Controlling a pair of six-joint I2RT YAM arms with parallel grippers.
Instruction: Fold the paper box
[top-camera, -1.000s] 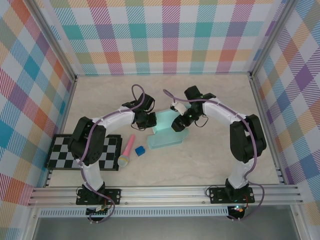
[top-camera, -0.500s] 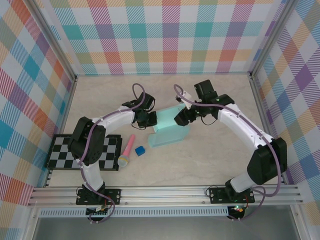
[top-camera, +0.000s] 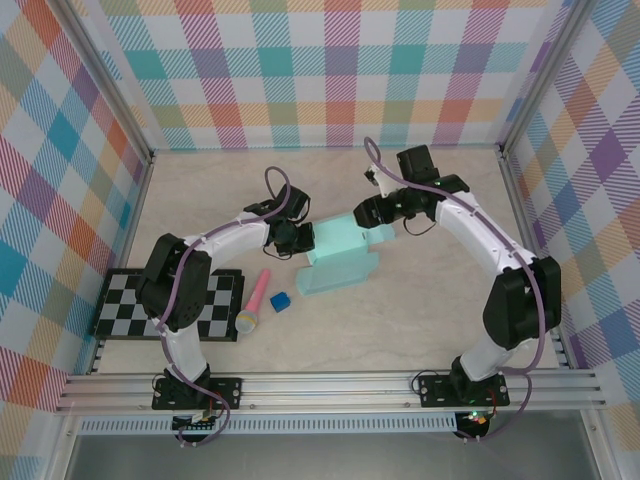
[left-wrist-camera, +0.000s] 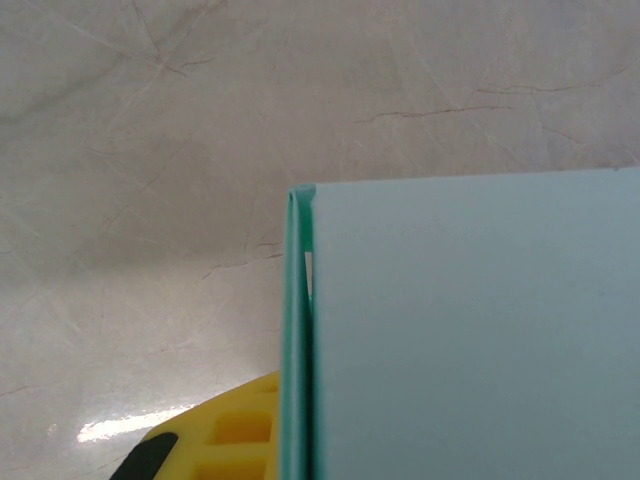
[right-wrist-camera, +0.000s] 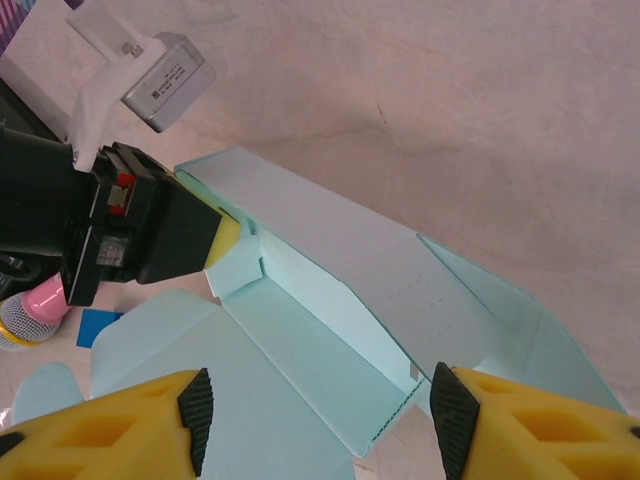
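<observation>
The paper box (top-camera: 340, 262) is a pale mint card sheet, partly folded, lying mid-table. In the right wrist view one long wall of the paper box (right-wrist-camera: 330, 290) stands up, with loose flaps at its ends. My left gripper (top-camera: 298, 240) is shut on the box's left edge. In the left wrist view the clamped card (left-wrist-camera: 470, 330) covers the lower right beside one yellow finger (left-wrist-camera: 225, 440). My right gripper (top-camera: 372, 212) hovers open just behind the box's back right corner. Its black pads (right-wrist-camera: 195, 410) stand wide apart above the card, touching nothing.
A pink toy microphone (top-camera: 254, 300) and a tiny dark blue cube (top-camera: 280, 300) lie left of the box. A checkerboard mat (top-camera: 125, 305) sits at the left edge. Plaid walls and metal rails ring the table.
My right gripper has drawn back and to the right, off the box's middle toward its rear corner. The box has shifted slightly. The left gripper has stayed clamped in place.
</observation>
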